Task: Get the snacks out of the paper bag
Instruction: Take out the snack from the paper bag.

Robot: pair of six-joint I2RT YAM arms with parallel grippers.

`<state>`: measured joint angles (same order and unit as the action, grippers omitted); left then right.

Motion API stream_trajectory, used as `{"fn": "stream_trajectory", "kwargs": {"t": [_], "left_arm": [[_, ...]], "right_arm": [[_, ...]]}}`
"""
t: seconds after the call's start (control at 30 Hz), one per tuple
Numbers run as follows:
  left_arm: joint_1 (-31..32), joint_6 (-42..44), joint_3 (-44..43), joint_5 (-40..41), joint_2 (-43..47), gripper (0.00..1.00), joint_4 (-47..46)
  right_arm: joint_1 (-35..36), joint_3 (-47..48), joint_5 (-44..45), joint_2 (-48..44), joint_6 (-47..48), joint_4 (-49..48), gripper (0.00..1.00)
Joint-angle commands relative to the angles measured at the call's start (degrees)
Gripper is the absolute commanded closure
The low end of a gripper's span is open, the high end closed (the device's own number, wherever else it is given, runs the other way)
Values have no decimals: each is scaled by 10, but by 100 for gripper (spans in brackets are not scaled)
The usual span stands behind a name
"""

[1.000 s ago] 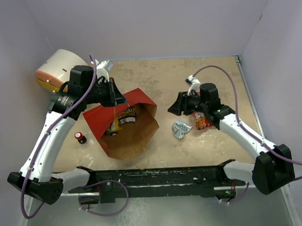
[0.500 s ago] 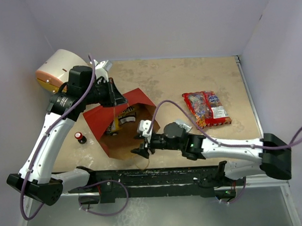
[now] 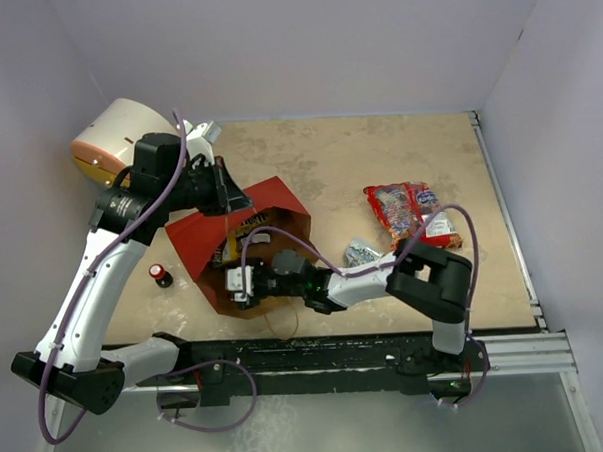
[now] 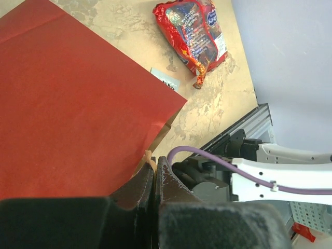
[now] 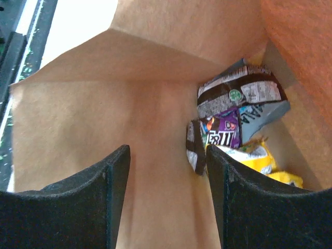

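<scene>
Inside the paper bag (image 5: 78, 114) the right jaws stand half open and empty. The snacks (image 5: 233, 129) are piled just ahead, off their right finger. The left jaws, farther away, are clamped on the bag's cord handle.

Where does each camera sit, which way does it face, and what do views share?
Top external: above and behind the bases, looking down on the beige table; both arms show, left hand pinching the red paper bag, right hand inside it.
Left wrist: looks past shut fingers across the bag's red side.
Right wrist: looks between open fingers into the bag's brown inside at dark wrappers and a yellow packet.
Shared: top and left wrist show the red-and-clear snack bag.
</scene>
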<state>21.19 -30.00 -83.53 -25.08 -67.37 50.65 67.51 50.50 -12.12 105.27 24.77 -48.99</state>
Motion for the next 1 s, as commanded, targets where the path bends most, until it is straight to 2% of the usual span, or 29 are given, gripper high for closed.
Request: {"fn": "stream_trajectory", "kwargs": {"t": [0.0,0.33,0.63,0.77,0.87,0.97], "left_arm": [[0,-4,-23,3,5,100,-2],[1,8,-46,-6,-11,100,4],[1,19,-63,-13,-18,100,5],[0,20,-62,-12,-16,100,5],[0,17,-54,-11,-11,100,1],[1,12,-45,-12,-5,100,-5]], "right_arm": [[-11,44,-14,39,41,-98,38],[-27,92,-27,105,38,-103,44],[-29,158,-11,160,62,-54,46],[-32,171,-14,175,59,-41,54],[-35,166,-33,176,47,-42,65],[-35,162,-49,179,28,-47,69]]}}
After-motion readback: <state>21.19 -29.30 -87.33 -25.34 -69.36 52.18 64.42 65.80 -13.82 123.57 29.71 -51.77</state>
